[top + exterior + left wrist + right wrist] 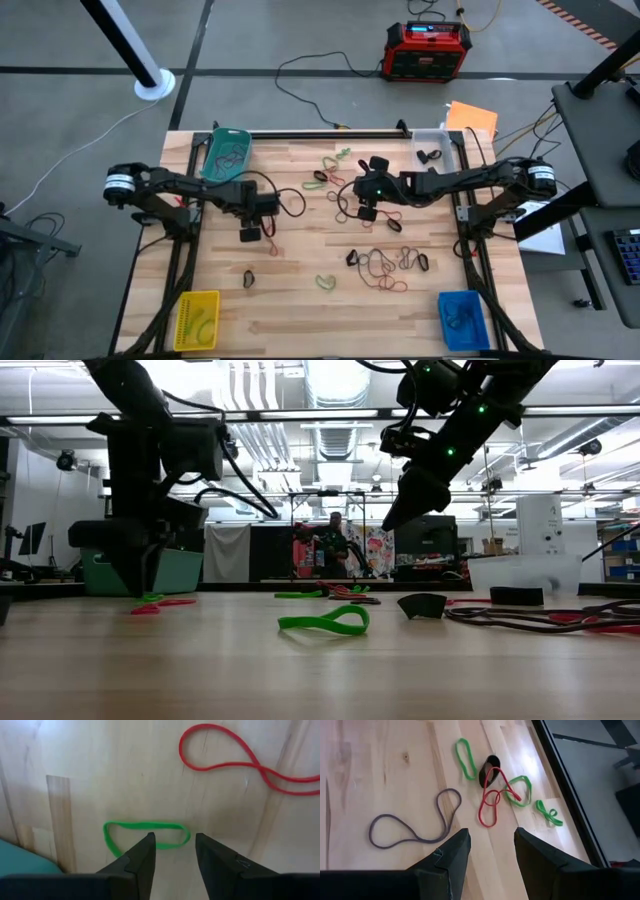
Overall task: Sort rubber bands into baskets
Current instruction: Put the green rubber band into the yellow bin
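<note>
Green band [145, 834] lies flat just ahead of left gripper [174, 851], jaws parted, empty. Thin, floppy, light: you pinch one strand, near worktop [100, 765]. Right gripper [490, 852] jaws apart, empty.

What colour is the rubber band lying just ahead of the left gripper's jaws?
Green: a thin flattened green rubber band loop, clearest in the left wrist view.

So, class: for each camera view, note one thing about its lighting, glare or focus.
High view: even light, but the rubber bands are small and soft. Low view: bright ceiling lights backlight the arms into silhouettes; the near table is blurred. Left wrist view: the green band is sharp, the fingers dark. Right wrist view: glare whitens the wood near the green bands.
</note>
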Robot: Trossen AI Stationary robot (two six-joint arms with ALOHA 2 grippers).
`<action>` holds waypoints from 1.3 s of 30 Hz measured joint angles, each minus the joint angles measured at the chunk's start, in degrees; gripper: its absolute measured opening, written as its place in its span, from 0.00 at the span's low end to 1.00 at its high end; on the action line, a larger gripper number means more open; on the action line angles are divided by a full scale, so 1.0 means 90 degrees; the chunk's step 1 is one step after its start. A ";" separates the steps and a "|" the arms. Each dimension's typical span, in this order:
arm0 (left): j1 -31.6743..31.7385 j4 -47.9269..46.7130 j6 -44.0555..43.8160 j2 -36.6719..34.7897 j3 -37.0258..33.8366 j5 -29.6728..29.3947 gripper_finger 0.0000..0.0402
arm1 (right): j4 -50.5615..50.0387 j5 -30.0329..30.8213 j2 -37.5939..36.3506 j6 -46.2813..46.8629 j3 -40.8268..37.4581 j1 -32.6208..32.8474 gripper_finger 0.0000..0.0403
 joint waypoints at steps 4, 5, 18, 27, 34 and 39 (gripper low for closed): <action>0.0000 0.0220 0.0000 0.0011 -0.0101 0.0005 0.35 | -0.0001 -0.0041 0.0005 0.0000 0.0000 0.0000 0.37; 0.0000 0.0228 0.0000 0.0013 -0.0141 0.0007 0.35 | -0.0001 -0.0046 0.0005 0.0000 0.0000 0.0000 0.37; 0.0000 0.0261 -0.0032 0.0052 -0.0166 0.0094 0.24 | -0.0001 -0.0049 0.0007 0.0000 0.0000 0.0000 0.37; 0.0002 0.0266 -0.0045 0.0230 -0.0129 0.0230 0.02 | -0.0008 -0.0046 0.0007 0.0000 -0.0053 0.0000 0.37; -0.0062 0.0071 -0.0250 0.0232 0.0190 0.0472 0.00 | -0.0012 -0.0046 0.0007 -0.0007 -0.0087 0.0000 0.37; -0.0166 -0.0350 -0.0322 0.0221 0.0647 0.0629 0.00 | -0.0014 -0.0046 0.0007 -0.0005 -0.0104 0.0000 0.37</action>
